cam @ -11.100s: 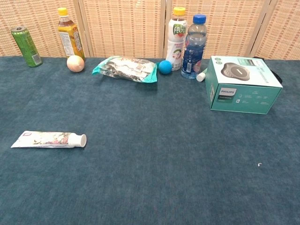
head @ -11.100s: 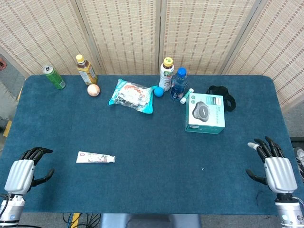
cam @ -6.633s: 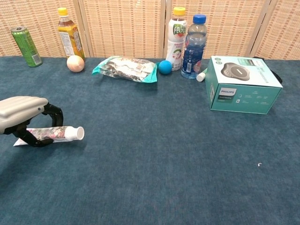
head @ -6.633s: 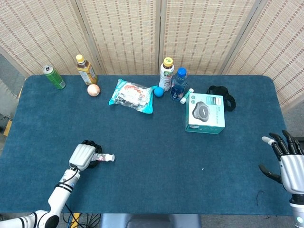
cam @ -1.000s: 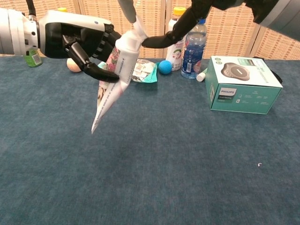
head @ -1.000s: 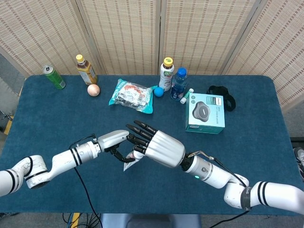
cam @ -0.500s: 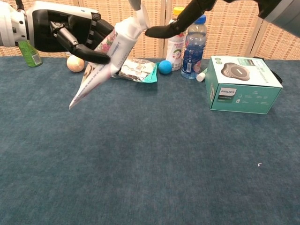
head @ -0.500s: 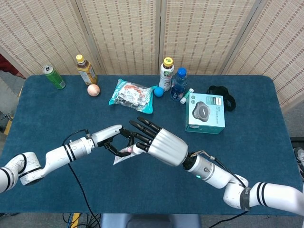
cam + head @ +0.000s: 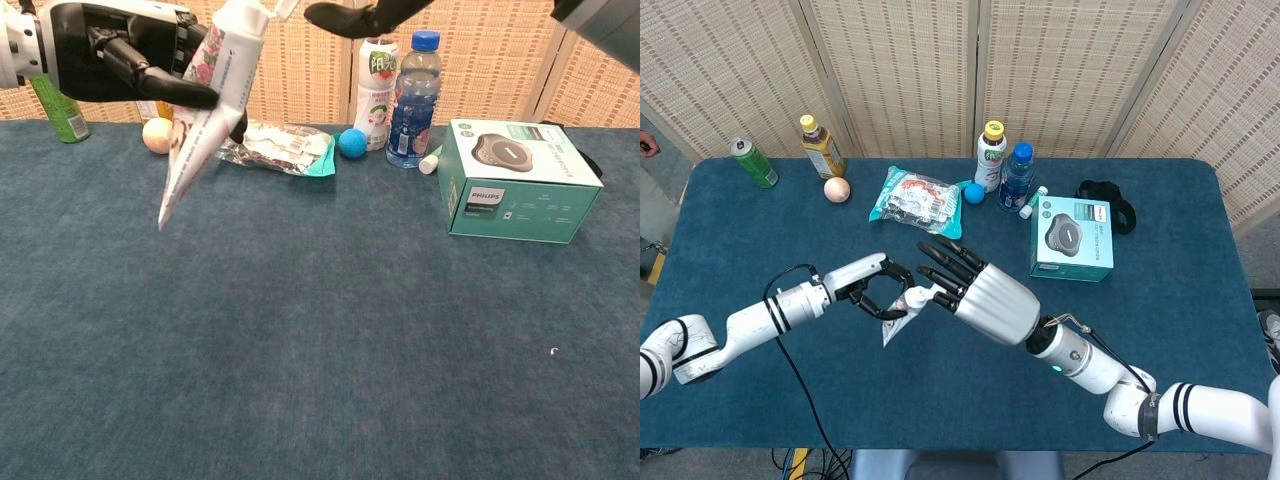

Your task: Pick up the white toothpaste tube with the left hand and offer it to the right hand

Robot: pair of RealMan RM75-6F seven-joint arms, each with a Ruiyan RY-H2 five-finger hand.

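Observation:
The white toothpaste tube hangs above the middle of the blue table, cap end up and toward the right hand. My left hand grips it around the upper body. In the chest view the tube slants down from the top edge with the left hand at its left. My right hand faces it with fingers spread, fingertips close to the cap, nothing held. Only its dark fingers show in the chest view, just right of the cap.
Along the back stand a green can, a tea bottle, a peach ball, a snack packet, a blue ball and two bottles. A teal box lies at right, beside a black item.
The left hand has lifted the tube off the table toward the middle. Over the last second it rose and turned steeper, and the spread right hand rose with it.

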